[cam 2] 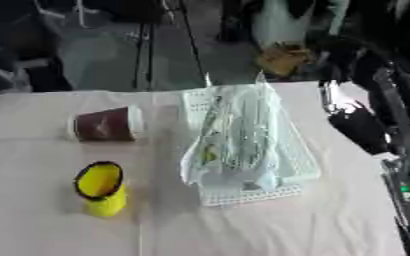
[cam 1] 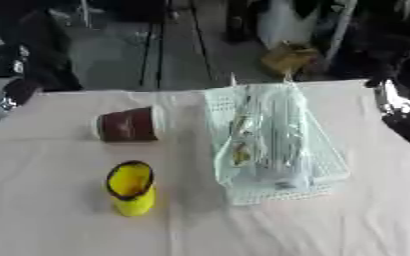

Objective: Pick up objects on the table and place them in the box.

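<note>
A yellow cup [cam 1: 131, 189] with a dark rim stands on the table [cam 1: 60, 220], left of the white mesh box [cam 1: 278, 192]. A brown paper cup [cam 1: 128, 124] lies on its side beyond it. A clear plastic bag [cam 1: 274, 135] rests in the box. The right arm [cam 2: 362, 127] shows beside the box; whether its hand is open or closed cannot be told.

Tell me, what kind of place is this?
Probably a workshop or test room, not a home. A table under a plain pale cloth holds a brown paper cup on its side, a yellow cup and a white basket of clear bags. Behind are bare floor, stands and dark equipment.
</note>
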